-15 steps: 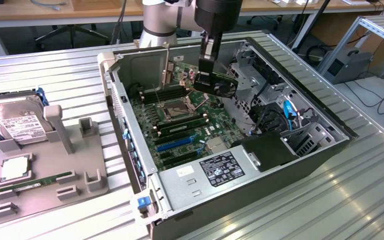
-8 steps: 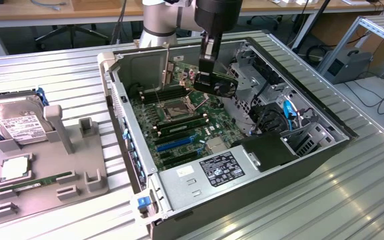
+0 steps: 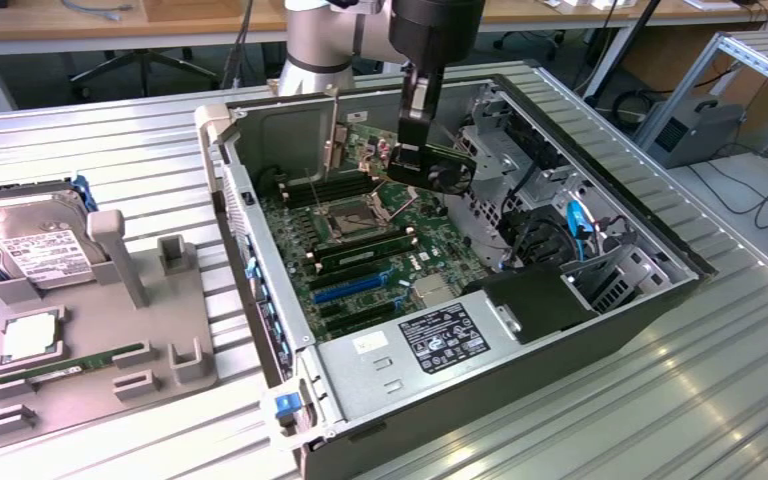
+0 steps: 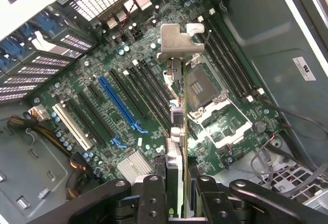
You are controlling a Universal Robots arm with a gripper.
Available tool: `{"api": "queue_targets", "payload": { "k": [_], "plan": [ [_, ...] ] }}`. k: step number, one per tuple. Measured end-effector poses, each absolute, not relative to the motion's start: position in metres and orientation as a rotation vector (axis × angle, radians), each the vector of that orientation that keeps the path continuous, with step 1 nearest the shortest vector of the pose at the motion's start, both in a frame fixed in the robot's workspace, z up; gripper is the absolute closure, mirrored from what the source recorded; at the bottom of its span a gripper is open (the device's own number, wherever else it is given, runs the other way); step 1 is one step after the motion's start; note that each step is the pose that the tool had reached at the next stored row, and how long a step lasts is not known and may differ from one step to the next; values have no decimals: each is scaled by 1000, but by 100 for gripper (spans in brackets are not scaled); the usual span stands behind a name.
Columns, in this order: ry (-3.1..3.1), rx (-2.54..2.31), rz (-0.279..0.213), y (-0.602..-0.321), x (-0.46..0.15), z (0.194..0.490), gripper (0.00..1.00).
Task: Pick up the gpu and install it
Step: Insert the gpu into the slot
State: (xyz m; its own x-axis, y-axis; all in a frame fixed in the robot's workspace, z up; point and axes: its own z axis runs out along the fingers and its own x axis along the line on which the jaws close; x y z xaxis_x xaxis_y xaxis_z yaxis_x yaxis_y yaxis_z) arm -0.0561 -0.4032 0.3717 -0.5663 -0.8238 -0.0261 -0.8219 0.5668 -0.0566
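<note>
We hold the gpu (image 3: 443,170) above the motherboard (image 3: 357,272).
Our gripper (image 4: 178,190) pinches it edge-on, at two o'clock from the CPU socket (image 3: 357,212) in the exterior view.

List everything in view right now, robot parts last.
graphics card: 1, black with silver bracket, held above the motherboard
computer case: 1, black and silver, open, on the table
motherboard: 1, green, inside the case
power supply: 1, silver with black label, case end nearest the exterior camera
long slot: 1, blue, on the motherboard
holder: 1, grey, exterior view's left of the case
hard drive: 1, silver with white label, on the holder
processor chip: 1, silver, in a holder pocket
memory stick: 1, green, lying on the holder
table: 1, ribbed metal, under everything
arm: 1, grey and black, reaching into the case
jaws: 1 pair, black, shut on the graphics card
</note>
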Motion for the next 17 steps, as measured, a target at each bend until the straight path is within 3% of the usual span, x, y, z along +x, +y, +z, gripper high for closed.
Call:
{"api": "queue_targets", "payload": {
  "k": [17],
  "plan": [
    [2719,-1471,-58,-403,-56,372,73]
  ]
}}
